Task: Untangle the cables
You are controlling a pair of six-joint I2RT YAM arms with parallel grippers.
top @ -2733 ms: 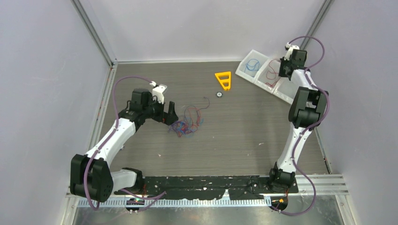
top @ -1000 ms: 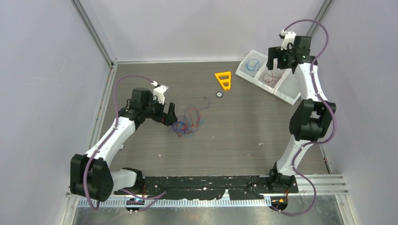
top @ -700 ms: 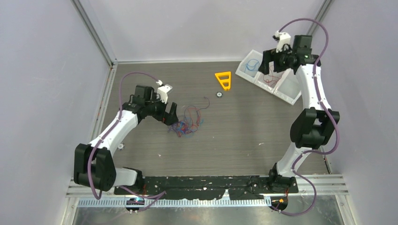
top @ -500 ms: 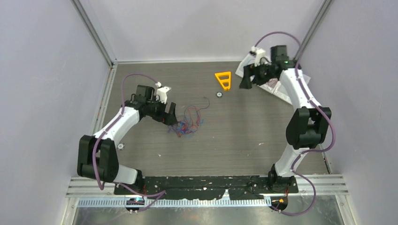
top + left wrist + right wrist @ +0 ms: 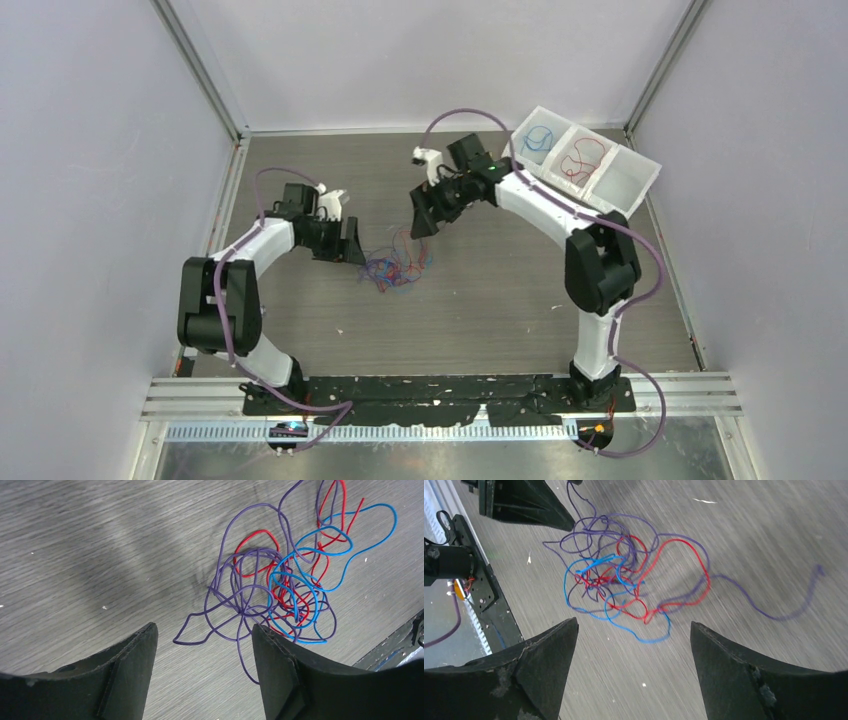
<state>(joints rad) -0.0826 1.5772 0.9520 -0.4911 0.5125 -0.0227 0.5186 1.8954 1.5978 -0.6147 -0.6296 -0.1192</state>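
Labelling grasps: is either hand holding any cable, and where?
Nothing is held. The left hand and right hand are both open, neither closed on the tangle of thin red, blue and purple cables.

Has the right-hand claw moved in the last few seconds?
Yes. The right gripper swung left, away from the white tray, and now hangs by the cables.

No text, label, brand or number can be read anywhere.
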